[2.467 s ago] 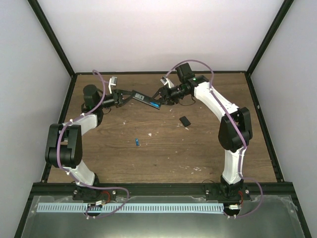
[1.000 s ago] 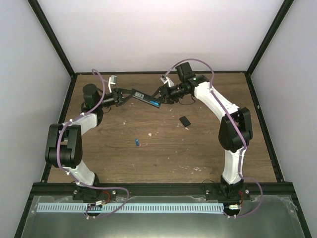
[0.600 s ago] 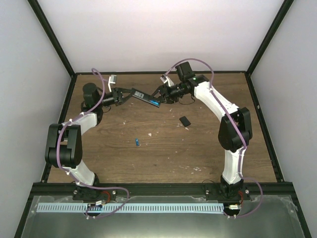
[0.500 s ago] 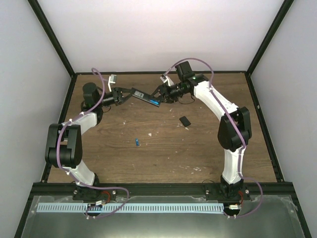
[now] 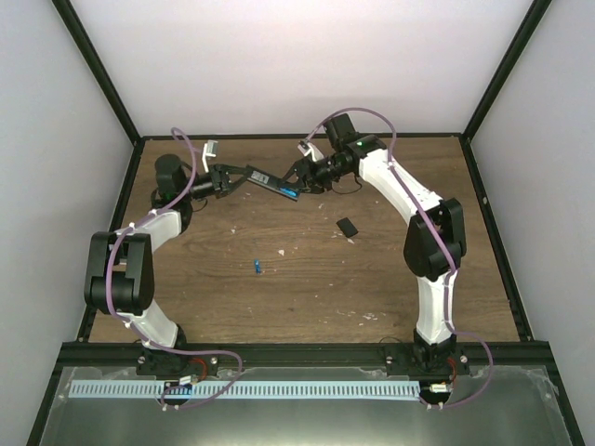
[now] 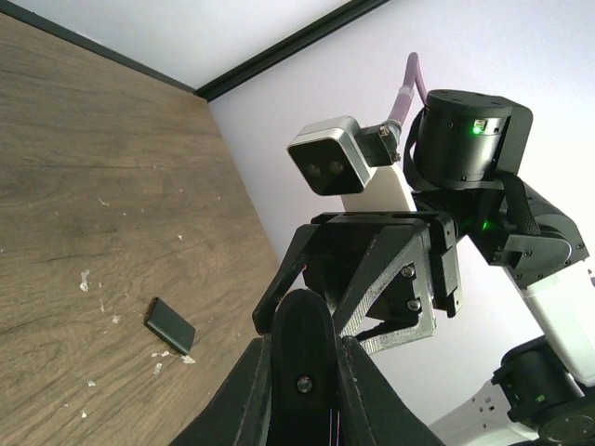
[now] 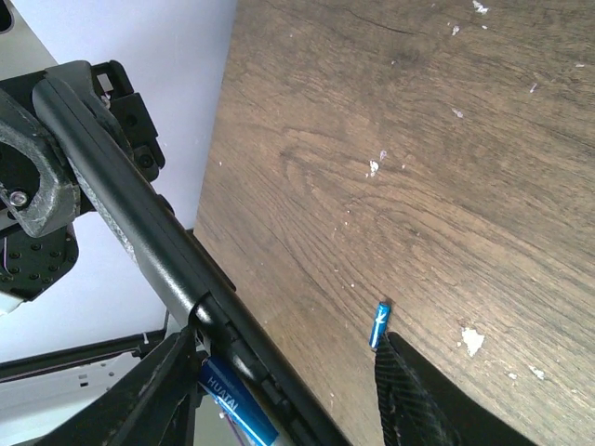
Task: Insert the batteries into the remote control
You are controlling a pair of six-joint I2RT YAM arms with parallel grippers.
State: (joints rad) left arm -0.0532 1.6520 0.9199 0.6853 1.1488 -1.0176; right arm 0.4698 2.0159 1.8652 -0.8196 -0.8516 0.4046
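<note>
Your left fingers [image 6: 297, 344] are clamped on one end of the long slim black remote control [image 7: 130, 223], holding it off the wooden table [image 5: 372, 279] so its free end points across to the other arm. A tiny bright-blue loose battery [image 5: 256, 267] lies on the table below. At that free end sits a second blue battery [image 7: 231, 401]; I can't quite tell whether it's seated. Your right fingers [image 7: 414, 400] are spread wide either side, gripping nothing. The small black cover piece [image 5: 347, 227] lies off to the right.

The table [image 5: 307, 279] is matt brown wood, its grain plain to see, with pale scuffed flecks. The remote control [image 7: 139, 232] is smooth black plastic with a dull sheen. The battery [image 7: 379, 325] lying on the wood has a glossy blue metallic wrap.
</note>
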